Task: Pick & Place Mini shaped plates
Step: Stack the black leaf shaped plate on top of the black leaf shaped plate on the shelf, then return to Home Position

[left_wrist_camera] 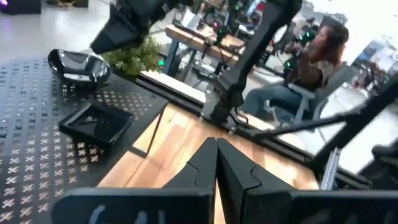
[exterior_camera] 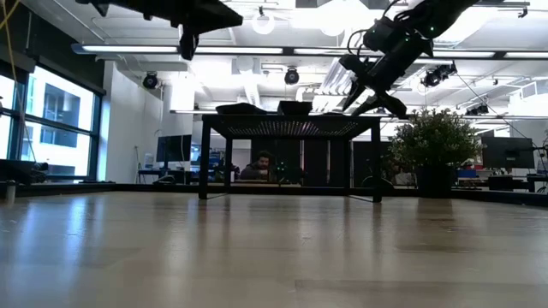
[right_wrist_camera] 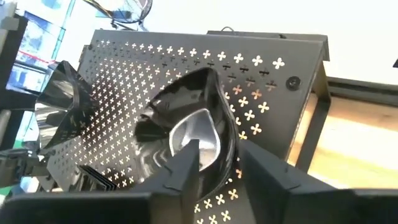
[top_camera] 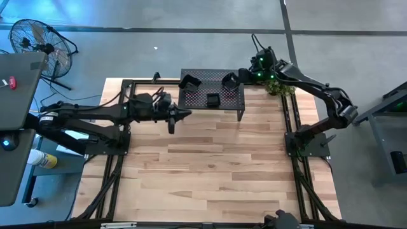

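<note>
Three glossy black mini plates rest on the black perforated rack (top_camera: 210, 108) at the table's far side: an angular one (top_camera: 189, 81), a square one (top_camera: 212, 100) and a leaf-like one (top_camera: 230, 80). My right gripper (top_camera: 245, 77) hovers open over the rack's right end. In the right wrist view its fingers (right_wrist_camera: 186, 165) stand on either side of the leaf-like plate's (right_wrist_camera: 186, 118) rim; no touch shows. My left gripper (top_camera: 186, 114) is shut and empty, in the air beside the rack's left near corner. The left wrist view shows it (left_wrist_camera: 216, 163) with the square plate (left_wrist_camera: 96, 124) ahead.
The rack stands on legs (exterior_camera: 291, 127) above the wooden table (top_camera: 210, 172), which spreads out bare on the near side. A potted plant (top_camera: 281, 89) stands by the rack's right end. A fan (top_camera: 38, 41) stands beyond the far left corner. A person (exterior_camera: 261, 164) sits behind the table.
</note>
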Action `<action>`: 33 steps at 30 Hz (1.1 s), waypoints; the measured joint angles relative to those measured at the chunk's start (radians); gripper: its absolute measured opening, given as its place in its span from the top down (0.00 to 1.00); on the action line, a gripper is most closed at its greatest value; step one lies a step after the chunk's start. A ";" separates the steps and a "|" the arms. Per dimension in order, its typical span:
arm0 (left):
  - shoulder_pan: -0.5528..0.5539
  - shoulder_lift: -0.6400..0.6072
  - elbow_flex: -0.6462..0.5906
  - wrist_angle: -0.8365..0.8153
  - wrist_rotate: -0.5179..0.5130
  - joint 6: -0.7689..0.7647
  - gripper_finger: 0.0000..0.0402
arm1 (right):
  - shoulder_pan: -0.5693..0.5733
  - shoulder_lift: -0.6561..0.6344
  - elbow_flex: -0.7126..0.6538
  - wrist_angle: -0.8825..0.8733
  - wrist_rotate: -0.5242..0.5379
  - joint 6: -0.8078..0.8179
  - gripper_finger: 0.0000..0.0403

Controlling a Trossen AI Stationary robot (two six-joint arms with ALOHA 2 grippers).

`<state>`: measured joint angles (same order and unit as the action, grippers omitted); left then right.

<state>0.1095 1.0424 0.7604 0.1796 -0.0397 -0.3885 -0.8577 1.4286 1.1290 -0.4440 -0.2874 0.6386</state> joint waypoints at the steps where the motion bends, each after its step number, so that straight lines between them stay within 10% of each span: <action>1: 0.016 -0.009 -0.001 -0.018 0.015 0.010 1.00 | 0.000 -0.006 0.000 0.003 0.000 -0.013 0.71; 7: 0.106 -0.057 -0.002 -0.201 0.036 0.044 1.00 | 0.037 -0.104 0.000 0.015 0.027 -0.193 0.70; 15: 0.172 -0.085 -0.003 -0.174 0.291 0.195 1.00 | 0.298 -0.223 -0.131 0.306 0.115 -0.434 0.98; 22: 0.186 -0.077 -0.003 -0.210 0.274 0.305 1.00 | 0.501 -0.250 -0.383 0.785 0.127 -0.438 0.96; 33: 0.185 -0.077 -0.003 -0.326 0.183 0.172 1.00 | 0.582 -0.506 -0.582 0.808 0.141 -0.435 0.97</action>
<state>0.2947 0.9657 0.7570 -0.1463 0.1432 -0.2165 -0.2761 0.9229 0.5475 0.3637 -0.1468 0.2032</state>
